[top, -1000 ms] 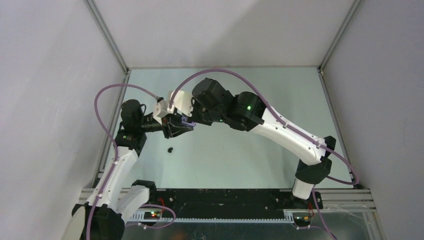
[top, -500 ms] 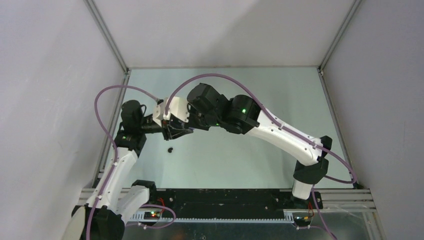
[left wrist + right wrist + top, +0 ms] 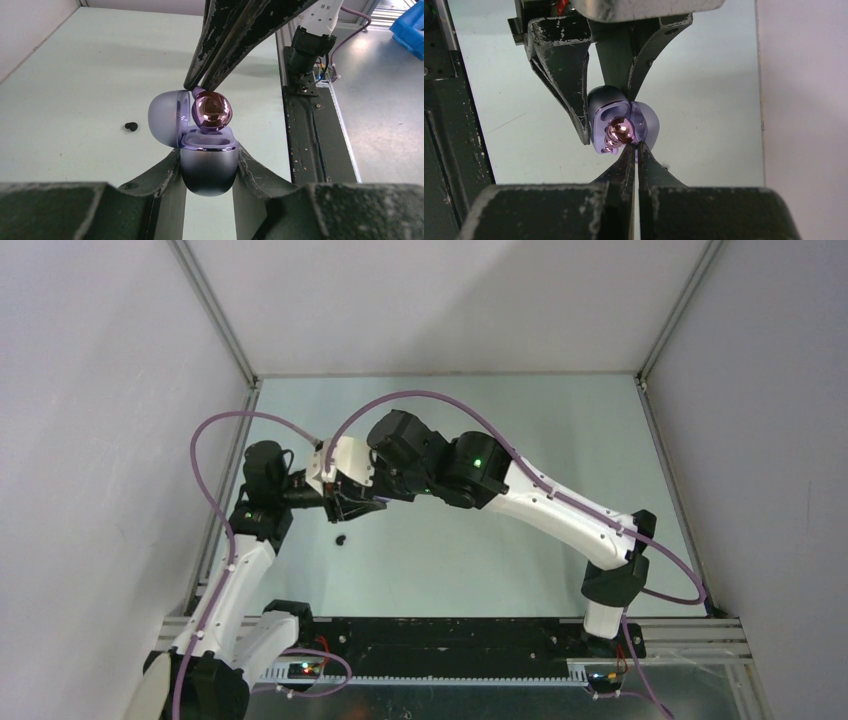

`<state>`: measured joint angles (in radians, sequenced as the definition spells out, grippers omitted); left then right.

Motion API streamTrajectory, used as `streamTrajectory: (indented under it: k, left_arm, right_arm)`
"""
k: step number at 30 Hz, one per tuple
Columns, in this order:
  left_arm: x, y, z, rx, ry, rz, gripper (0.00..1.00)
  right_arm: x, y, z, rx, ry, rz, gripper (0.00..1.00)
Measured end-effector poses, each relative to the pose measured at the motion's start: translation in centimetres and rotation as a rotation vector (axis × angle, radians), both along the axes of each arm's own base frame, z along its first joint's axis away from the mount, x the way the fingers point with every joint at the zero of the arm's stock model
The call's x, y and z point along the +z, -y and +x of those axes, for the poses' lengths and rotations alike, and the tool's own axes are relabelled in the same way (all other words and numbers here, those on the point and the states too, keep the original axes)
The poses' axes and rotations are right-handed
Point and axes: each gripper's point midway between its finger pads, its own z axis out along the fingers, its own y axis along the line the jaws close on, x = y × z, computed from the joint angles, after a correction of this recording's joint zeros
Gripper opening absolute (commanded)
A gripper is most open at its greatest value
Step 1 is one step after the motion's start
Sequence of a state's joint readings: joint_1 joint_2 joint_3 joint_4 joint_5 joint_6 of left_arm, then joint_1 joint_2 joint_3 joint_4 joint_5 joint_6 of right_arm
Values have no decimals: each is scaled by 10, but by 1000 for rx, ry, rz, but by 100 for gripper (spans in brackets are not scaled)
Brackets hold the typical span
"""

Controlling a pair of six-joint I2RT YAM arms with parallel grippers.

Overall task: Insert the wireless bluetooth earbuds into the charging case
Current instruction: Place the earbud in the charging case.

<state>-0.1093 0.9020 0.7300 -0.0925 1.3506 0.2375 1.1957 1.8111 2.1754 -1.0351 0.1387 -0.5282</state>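
Where it hangs above the table (image 3: 520,550), the left gripper (image 3: 207,152) clamps the open charging case (image 3: 207,172); the right gripper (image 3: 636,150), clenched, pinches a lilac earbud (image 3: 212,111) over its socket; a black earbud (image 3: 131,126) lies on the table nearby.

One earbud (image 3: 212,111) sits at the charging case's (image 3: 208,167) mouth; a loose earbud (image 3: 131,126) lies on the table (image 3: 75,75) before the case.
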Motion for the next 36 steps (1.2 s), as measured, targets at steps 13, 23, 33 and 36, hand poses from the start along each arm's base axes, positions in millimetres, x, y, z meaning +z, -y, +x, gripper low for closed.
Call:
streamTrajectory:
  k: [13,23,33,36]
  left_arm:
    - [-2,0,-1,2,-15,2,0]
    - [-2,0,-1,1,-14,4,0]
    - [-3,-1,1,11,-14,6,0]
    - [0,0,2,14,-13,2,0]
  right_arm:
    - [-3,-5,-3,10,8,-13,0]
    - [-3,-7,-3,8,15,-13,0]
    - [1,-7,4,-31,55,-10,0]
    - [2,-7,5,-38,62,-8,0]
